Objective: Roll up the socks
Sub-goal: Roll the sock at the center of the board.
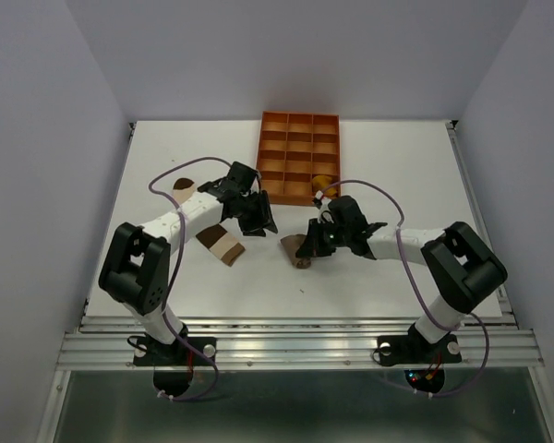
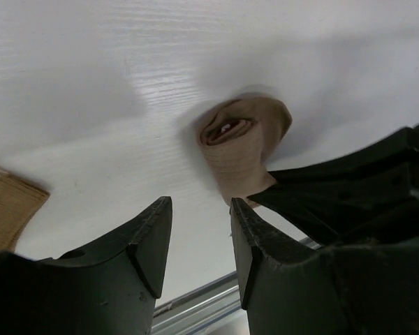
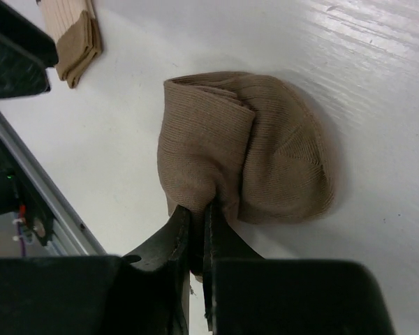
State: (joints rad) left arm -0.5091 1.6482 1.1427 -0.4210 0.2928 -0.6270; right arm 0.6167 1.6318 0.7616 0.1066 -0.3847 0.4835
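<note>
White table [image 1: 388,166] boxed in by pale lilac walls, with an aluminium rail [image 1: 295,346] along the near edge and both arm bases bolted there. At the far middle, an orange tray [image 1: 286,148] of small gridded compartments. At its near right corner, a glimpse of the mustard-yellow sock [image 1: 323,179], too small to tell whether inside a compartment or against the wall. Near the table's centre, the taupe-brown sock [image 3: 265,153], bunched into a rounded lump resting on the surface, one ribbed fold lapped over the smoother rounded end. Right pincer [image 3: 193,209] clamped tight on the lump's near edge, jaws all but meeting with a pinch of fabric between them. Left pincer [image 2: 199,209] at a middling gap, nothing between its jaws, tips pointed toward the same sock from the left and very close to its edge; contact impossible to tell. Further left, apart from the taupe lump, the cream sock [image 1: 222,245] lying flat just in front of the left forearm, shading from brown through cream to tan toward its right end. Farther left and back, beside the left arm's purple cable, a small brown-and-cream piece of fabric [image 1: 183,188], partly hidden by the arm, kind unclear. From the right wrist, the cream sock again beyond the taupe one at the upper left, its tan band doubled over.
</note>
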